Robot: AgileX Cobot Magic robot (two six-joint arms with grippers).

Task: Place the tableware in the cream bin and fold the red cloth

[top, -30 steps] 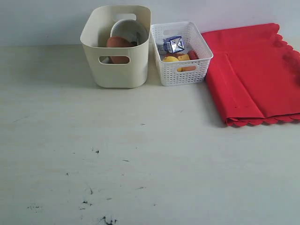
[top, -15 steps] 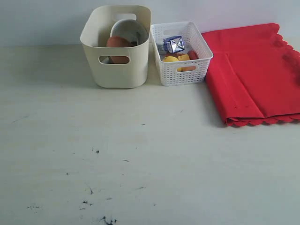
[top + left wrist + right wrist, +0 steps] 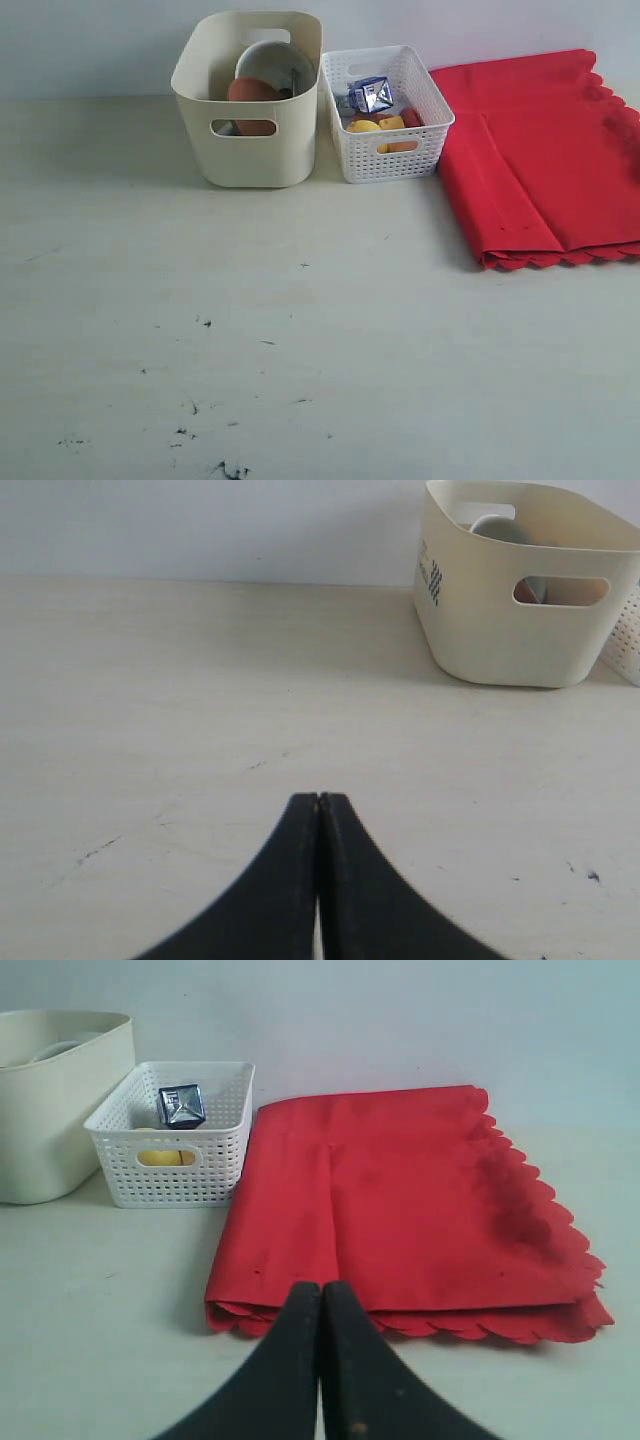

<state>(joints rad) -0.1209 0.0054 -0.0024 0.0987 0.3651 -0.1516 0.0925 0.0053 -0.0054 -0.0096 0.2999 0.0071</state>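
The cream bin (image 3: 247, 100) stands at the back of the table, with the white bowl (image 3: 275, 65) and the brown wooden plate (image 3: 252, 92) leaning inside it. The bin (image 3: 520, 590) also shows in the left wrist view, far from my left gripper (image 3: 318, 798), which is shut and empty over bare table. The red cloth (image 3: 545, 160) lies folded in layers at the right, scalloped edges toward the front. In the right wrist view my right gripper (image 3: 321, 1286) is shut and empty just short of the cloth's (image 3: 410, 1200) near scalloped edge. Neither arm appears in the exterior view.
A white lattice basket (image 3: 395, 150) stands between the bin and the cloth, holding a silver-blue carton (image 3: 371, 95) and yellow and orange food. The basket (image 3: 175, 1175) also shows in the right wrist view. Dark scuff marks (image 3: 205, 440) dot the pale table's front.
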